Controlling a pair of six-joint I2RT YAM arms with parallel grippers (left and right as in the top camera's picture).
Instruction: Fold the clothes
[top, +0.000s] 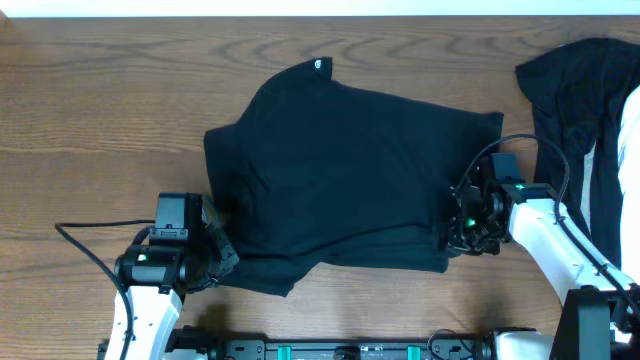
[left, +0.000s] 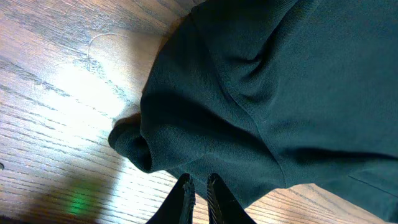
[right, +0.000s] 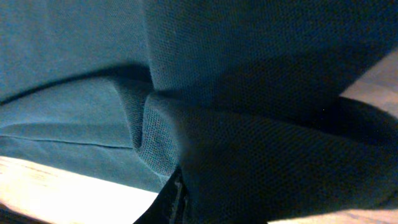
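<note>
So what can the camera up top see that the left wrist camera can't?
Only overhead: the whole clothes, their tiny white logo, the right arm, and another dark pile at the right edge. Only left wrist: the weave, a seam and a rolled-up edge up close. Both: the clothes lying on the wooden table.

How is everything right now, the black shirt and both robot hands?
clothes, lying rumpled on the table, not neatly folded.
left gripper, shut, at the clothes' near left edge.
right gripper, shut on the clothes' right edge.
other dark garment, heaped at the table's far right.
</note>
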